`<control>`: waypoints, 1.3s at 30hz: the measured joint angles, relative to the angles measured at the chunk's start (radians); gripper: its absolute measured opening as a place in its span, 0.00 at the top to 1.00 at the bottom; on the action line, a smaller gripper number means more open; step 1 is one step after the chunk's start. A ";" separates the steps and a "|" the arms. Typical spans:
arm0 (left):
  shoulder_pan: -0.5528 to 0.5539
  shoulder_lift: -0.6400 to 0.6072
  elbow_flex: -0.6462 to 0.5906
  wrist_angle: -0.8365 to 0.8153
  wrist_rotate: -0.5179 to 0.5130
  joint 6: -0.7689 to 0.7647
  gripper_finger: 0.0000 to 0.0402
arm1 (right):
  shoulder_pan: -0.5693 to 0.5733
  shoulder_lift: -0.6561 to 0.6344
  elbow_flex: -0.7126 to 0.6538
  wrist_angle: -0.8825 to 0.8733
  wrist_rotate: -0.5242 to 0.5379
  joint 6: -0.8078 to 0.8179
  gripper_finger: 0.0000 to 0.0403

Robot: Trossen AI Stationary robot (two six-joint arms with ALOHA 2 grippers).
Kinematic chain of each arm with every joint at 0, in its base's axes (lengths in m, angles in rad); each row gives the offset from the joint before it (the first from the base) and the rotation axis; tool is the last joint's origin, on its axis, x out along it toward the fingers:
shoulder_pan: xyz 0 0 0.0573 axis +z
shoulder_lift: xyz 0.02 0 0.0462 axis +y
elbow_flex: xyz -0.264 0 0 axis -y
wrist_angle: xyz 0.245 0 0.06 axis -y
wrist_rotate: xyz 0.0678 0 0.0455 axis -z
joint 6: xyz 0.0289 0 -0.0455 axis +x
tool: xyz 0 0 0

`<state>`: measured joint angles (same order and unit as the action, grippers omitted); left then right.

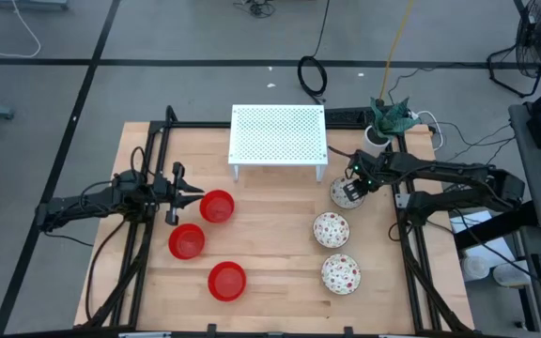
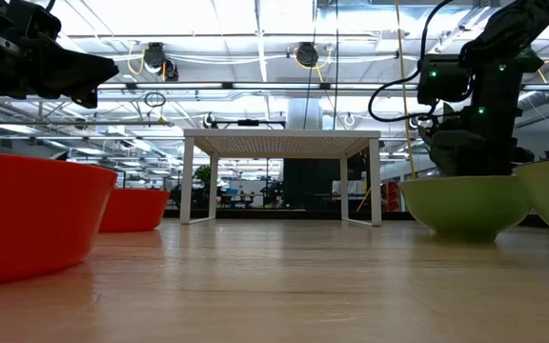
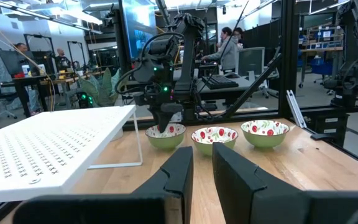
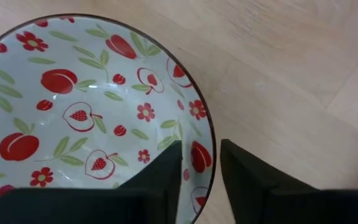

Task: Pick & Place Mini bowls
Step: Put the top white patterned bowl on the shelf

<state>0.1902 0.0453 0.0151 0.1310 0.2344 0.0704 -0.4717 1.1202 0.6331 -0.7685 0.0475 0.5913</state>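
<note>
from left to right in the high view: the left gripper (image 1: 198,192) is hovering just beside the rearmost red bowl (image 1: 217,207), its fingers (image 3: 178,174) standing a narrow gap apart with nothing between them. two more red bowls are sitting on the wooden table (image 1: 270,253), one in the middle (image 1: 186,241) and one nearest the front edge (image 1: 226,281), the three forming a loose column on the table's left half. a white perforated stand (image 1: 278,136) is standing at the rear centre. on the right half, three patterned bowls, white inside with red fruit and flowers and green outside, are lying in a column: the rear one (image 1: 347,193), the middle one (image 1: 331,229) and the front one (image 1: 340,273). the right gripper (image 1: 353,185) is reaching down onto the rear patterned bowl, its fingers (image 4: 247,171) straddling the rim, one inside and one outside; whether they are pressing the rim cannot be told. a potted green plant (image 1: 391,117) is standing on the table near its rear right corner. no readable writing is showing anywhere.
</note>
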 joint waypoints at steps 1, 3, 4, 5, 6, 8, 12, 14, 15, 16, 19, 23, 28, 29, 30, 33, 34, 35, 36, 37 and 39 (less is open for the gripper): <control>0.000 0.000 0.000 0.000 0.000 0.000 0.84 | 0.000 0.000 0.000 0.000 0.000 -0.005 0.81; 0.000 0.000 0.000 0.000 0.000 0.000 0.84 | 0.000 0.000 0.000 -0.003 0.000 -0.013 0.88; 0.000 0.000 0.000 0.000 0.000 0.000 0.84 | 0.000 0.000 0.000 -0.005 0.000 -0.016 0.91; 0.000 0.000 0.000 0.000 0.000 0.000 0.84 | 0.000 -0.002 0.004 -0.009 -0.001 -0.024 0.95; 0.000 0.000 0.000 0.000 0.000 0.000 0.84 | 0.000 -0.003 0.006 -0.016 0.000 -0.030 0.96; 0.000 0.000 0.000 0.000 0.000 0.000 0.84 | 0.001 -0.003 0.006 -0.024 0.001 -0.032 0.97; 0.000 0.000 0.000 0.000 0.000 0.000 0.84 | 0.000 -0.014 0.004 -0.025 -0.007 -0.037 0.98; 0.000 0.000 0.000 0.000 0.000 0.000 0.84 | 0.001 -0.034 0.003 -0.021 -0.010 -0.043 0.99; 0.000 0.000 0.000 0.000 0.000 0.000 0.84 | 0.001 -0.046 0.002 -0.022 -0.011 -0.044 0.99; 0.000 0.000 0.000 0.000 0.000 0.000 0.84 | 0.001 -0.061 0.001 -0.023 -0.011 -0.045 0.99; 0.000 0.000 0.000 0.000 0.000 0.000 0.84 | 0.000 -0.118 -0.001 -0.038 0.003 -0.047 1.00; 0.000 0.000 0.000 0.000 0.000 0.000 0.84 | 0.000 -0.202 -0.004 -0.048 0.009 -0.035 1.00; 0.000 0.000 0.000 0.000 0.000 0.000 0.84 | 0.001 -0.296 -0.003 -0.043 -0.027 -0.015 1.00; 0.000 0.000 0.000 0.000 0.000 0.000 0.84 | 0.002 -0.312 -0.003 -0.030 -0.039 -0.012 1.00; 0.000 0.000 0.000 0.000 0.000 0.000 0.84 | 0.002 -0.327 -0.003 -0.021 -0.048 -0.011 1.00; 0.000 0.000 0.000 0.000 0.000 0.000 0.84 | 0.002 -0.362 -0.003 -0.011 -0.077 -0.010 1.00; 0.000 0.000 0.000 0.000 0.000 0.000 0.84 | 0.002 -0.371 -0.003 -0.005 -0.082 -0.010 1.00; 0.000 0.000 0.000 0.000 0.000 0.000 0.84 | 0.002 -0.379 -0.003 0.001 -0.093 -0.009 1.00; 0.000 0.000 0.000 0.000 0.000 0.000 0.84 | 0.002 -0.384 -0.002 0.006 -0.105 -0.009 1.00; 0.000 0.000 0.000 0.000 0.000 0.000 0.84 | 0.003 -0.390 -0.002 0.012 -0.115 -0.009 1.00; 0.000 0.000 0.000 0.000 0.000 0.000 0.84 | 0.003 -0.393 -0.002 0.026 -0.139 -0.004 1.00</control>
<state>0.1904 0.0453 0.0153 0.1310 0.2344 0.0704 -0.4687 0.7274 0.6308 -0.7424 -0.0911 0.5870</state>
